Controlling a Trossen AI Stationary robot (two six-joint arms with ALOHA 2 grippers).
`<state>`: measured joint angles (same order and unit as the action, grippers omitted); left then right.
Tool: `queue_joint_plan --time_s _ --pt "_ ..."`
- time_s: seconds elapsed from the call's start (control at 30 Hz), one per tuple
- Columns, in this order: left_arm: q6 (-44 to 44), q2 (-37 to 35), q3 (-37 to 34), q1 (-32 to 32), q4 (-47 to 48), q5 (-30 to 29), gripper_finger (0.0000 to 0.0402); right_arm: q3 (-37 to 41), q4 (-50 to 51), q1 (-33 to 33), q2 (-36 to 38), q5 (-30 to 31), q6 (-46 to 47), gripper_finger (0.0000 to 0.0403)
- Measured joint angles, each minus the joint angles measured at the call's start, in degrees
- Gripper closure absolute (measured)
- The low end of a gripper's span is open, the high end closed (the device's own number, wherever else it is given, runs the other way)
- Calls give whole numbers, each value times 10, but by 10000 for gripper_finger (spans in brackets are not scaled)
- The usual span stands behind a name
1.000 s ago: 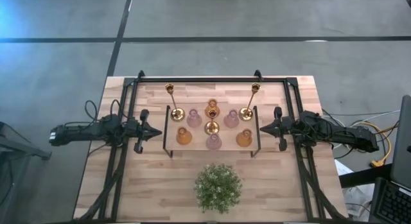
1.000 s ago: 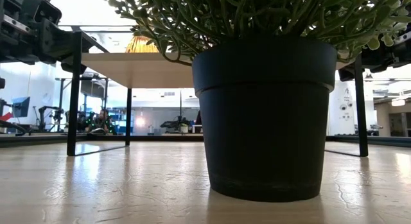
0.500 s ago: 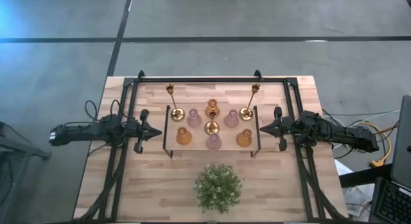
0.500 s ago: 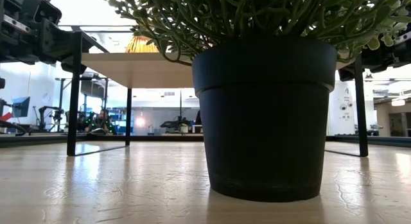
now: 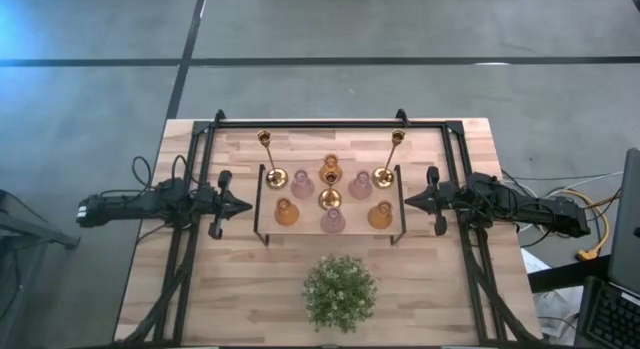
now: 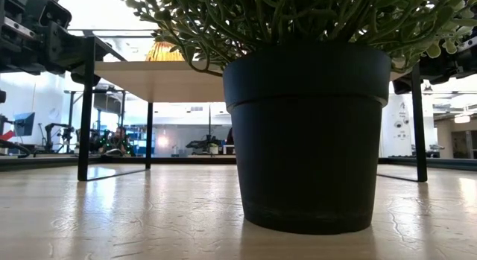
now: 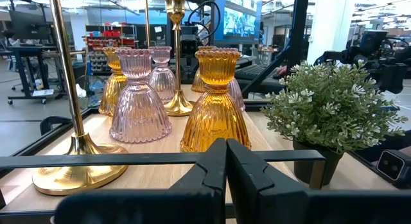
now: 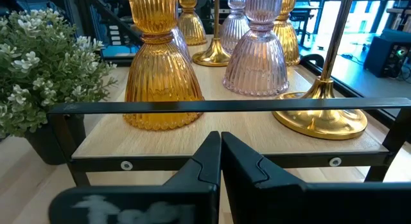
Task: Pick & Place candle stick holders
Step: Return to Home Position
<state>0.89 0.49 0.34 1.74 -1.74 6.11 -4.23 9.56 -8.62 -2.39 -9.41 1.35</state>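
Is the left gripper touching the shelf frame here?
Apart. The high view shows a strip of bare tabletop between the tips of the left gripper and the near leg of the shelf.

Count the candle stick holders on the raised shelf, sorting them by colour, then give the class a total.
Brass stick holders: 3
Pink-lilac glass holders: 3
Amber-orange glass holders: 3
Total: 9
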Motion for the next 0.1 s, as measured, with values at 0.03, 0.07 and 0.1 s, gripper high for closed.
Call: queue_joint_plan --time_s 0.03,0.07,0.1 --pt "0 0 0 0 0 0 387 0 0 0 0 0 0 394" --pt "0 0 0 0 0 0 387 0 0 0 0 0 1 394" --pt "0 0 0 0 0 0 387 0 0 0 0 0 1 394"
